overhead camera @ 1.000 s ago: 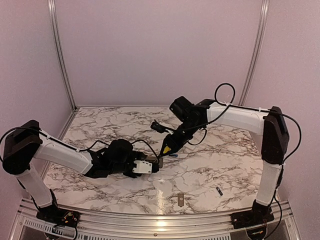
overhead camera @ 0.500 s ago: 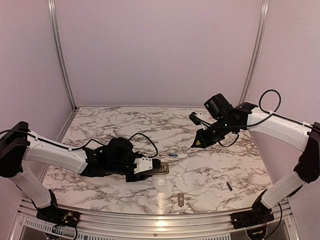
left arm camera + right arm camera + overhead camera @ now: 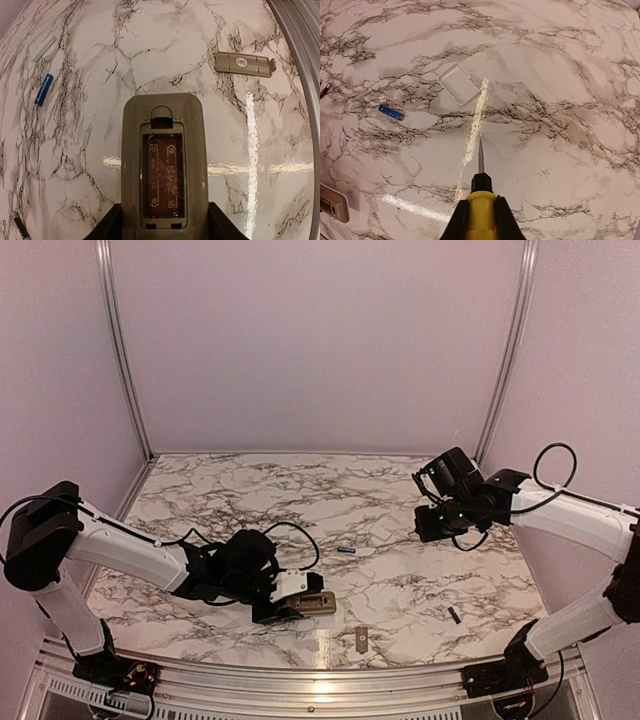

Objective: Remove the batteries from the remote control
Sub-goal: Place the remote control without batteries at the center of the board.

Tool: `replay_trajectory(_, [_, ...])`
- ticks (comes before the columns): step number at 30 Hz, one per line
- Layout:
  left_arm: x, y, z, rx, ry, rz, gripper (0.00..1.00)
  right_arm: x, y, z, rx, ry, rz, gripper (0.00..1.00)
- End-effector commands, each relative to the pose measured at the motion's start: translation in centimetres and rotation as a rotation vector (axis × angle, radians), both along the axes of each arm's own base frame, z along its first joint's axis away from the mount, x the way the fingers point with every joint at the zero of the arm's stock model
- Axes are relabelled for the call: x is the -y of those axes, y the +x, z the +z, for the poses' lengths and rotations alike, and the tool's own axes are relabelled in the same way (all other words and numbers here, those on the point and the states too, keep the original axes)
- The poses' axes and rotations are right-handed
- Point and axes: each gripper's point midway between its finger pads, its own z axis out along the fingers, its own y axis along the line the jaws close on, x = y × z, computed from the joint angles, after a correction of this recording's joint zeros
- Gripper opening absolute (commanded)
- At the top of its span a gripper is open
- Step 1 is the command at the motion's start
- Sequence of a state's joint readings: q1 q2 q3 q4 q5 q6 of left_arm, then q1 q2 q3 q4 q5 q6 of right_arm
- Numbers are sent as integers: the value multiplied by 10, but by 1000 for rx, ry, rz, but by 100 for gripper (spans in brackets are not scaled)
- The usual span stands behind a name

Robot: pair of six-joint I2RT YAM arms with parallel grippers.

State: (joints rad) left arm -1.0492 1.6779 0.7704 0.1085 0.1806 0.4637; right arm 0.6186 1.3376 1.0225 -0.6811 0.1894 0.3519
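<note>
Batteries (image 3: 346,551) lie loose on the tabletop (image 3: 250,490). From above, this blue one sits near the middle, and a dark battery (image 3: 453,615) lies toward the front right corner. The left claw (image 3: 297,597) pinches the remote (image 3: 320,602) close to the front edge. The grey cover (image 3: 361,639) lies near it, right at that edge. The right claw (image 3: 430,524) hangs over the right side.

The left wrist view looks down on the remote (image 3: 162,150) squeezed between the left claw's fingers (image 3: 107,227). Its battery slot looks empty. The blue battery (image 3: 43,89) lies well apart.

The right wrist view shows the right claw (image 3: 480,222) pressed tight on a yellow screwdriver (image 3: 481,202). Its tip points at bare tabletop.

I think the job is nearly done. To finish well, lay the remote flat on a bare spot, not on the cover. Let go softly so nothing rolls. Keep the sharp tip away from the batteries.
</note>
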Motion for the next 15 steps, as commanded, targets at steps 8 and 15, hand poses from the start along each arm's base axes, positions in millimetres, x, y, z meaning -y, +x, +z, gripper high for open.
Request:
replay_trajectory(8, [4, -13, -14, -95, 37, -36, 88, -18, 9, -4, 146, 236, -29, 0])
replay_trajectory(15, [3, -12, 0, -93, 9, -7, 99, -18, -13, -38, 62, 305, -46, 0])
